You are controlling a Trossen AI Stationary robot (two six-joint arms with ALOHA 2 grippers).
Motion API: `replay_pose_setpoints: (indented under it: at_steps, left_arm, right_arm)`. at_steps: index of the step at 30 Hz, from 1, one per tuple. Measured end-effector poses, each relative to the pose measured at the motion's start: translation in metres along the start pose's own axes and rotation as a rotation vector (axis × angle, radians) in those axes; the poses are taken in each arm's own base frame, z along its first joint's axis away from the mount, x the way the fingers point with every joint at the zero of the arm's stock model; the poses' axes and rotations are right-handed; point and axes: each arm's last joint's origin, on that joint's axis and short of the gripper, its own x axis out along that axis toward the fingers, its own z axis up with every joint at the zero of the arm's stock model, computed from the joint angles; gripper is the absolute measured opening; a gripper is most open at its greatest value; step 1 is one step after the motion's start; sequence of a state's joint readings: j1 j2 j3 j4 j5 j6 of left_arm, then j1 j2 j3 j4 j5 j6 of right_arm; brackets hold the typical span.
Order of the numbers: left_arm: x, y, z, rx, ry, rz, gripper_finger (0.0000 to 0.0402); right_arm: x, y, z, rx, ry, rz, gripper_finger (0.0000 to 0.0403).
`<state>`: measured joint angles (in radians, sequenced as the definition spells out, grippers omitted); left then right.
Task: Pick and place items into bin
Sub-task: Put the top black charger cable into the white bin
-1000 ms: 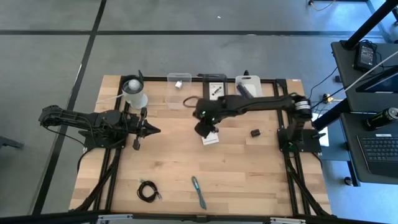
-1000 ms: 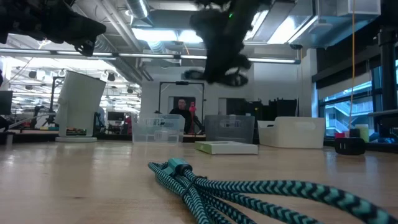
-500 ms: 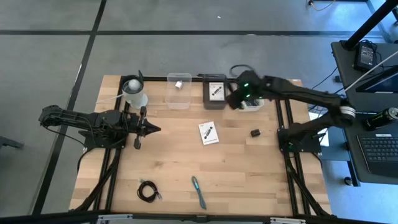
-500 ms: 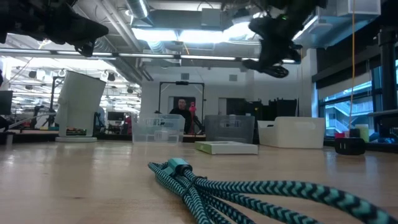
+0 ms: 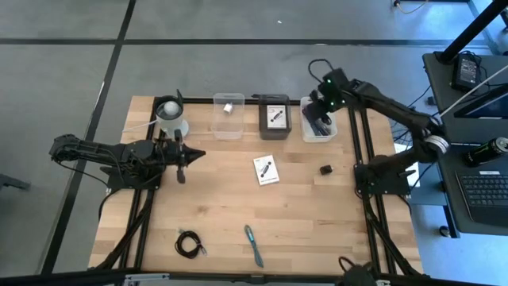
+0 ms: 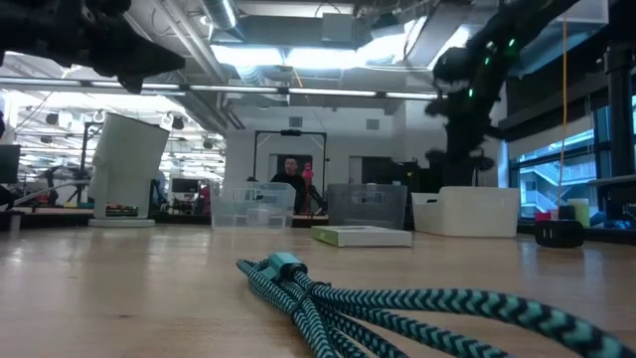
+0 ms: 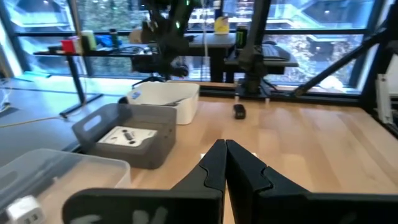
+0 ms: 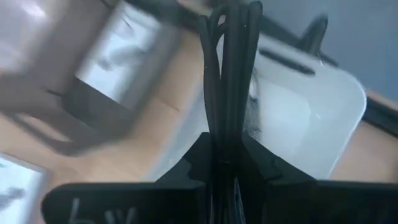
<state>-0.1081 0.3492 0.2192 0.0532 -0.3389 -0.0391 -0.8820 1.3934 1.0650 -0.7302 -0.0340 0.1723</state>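
My right gripper [image 5: 321, 113] hangs above the white bin [image 5: 329, 131] at the table's far right, shut on a black coiled cable [image 8: 231, 74]. In the low view it [image 6: 463, 157] stands over that bin [image 6: 467, 212]. My left gripper [image 5: 190, 154], shut and holding nothing, waits near the white cup [image 5: 171, 117]. A white card with a black part [image 5: 267, 170] lies flat mid-table. A small black piece [image 5: 325, 169], a second black coiled cable [image 5: 188, 244] and a teal braided cord [image 5: 253, 245] also lie on the wood. My right gripper pinches the black cable's bundled strands [image 8: 229, 112] between its two fingers [image 8: 200, 155], coming from above and pointing down. The strands run along the fingers and out past their tips. The bundle is lifted clear and hangs over the white bin [image 8: 311, 118].
A clear bin holding a tiny white block [image 5: 228, 116] and a grey bin holding a card [image 5: 275, 117] stand beside the white bin along the far edge. The white bin holds dark items. A person shows far behind the table [image 6: 289, 171].
My right gripper has travelled from above the white card at mid-table toward the far right, and it now hangs over the white bin, still shut on the black cable. My left gripper has shifted slightly toward the far edge.
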Motion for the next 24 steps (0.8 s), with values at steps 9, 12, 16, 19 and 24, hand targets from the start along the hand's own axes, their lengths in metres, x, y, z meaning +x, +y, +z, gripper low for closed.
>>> replay_pose_setpoints:
  at_steps: [9,12,16,19,24]
  left_arm:
    - [0.0,0.001,0.0,0.0,0.0,0.02,0.0003]
    - [0.0,0.001,0.0,0.0,-0.001,0.022,0.0002]
    - [0.0,0.001,0.0,-0.001,-0.001,0.047,0.0003]
    - [0.0,0.002,0.0,-0.001,-0.002,0.061,0.0002]
    - [0.0,0.002,0.0,0.0,-0.002,0.064,0.0003]
  right_arm:
    - [0.059,-0.017,0.0,-0.112,0.185,-0.032,0.0043]
    - [0.071,-0.019,0.0,-0.126,0.205,-0.033,0.0043]
    - [0.081,-0.019,0.002,-0.128,0.192,-0.033,0.0061]
    - [0.086,-0.019,0.002,-0.126,0.193,-0.033,0.0075]
    - [0.088,-0.02,0.002,-0.147,0.203,-0.032,0.0081]
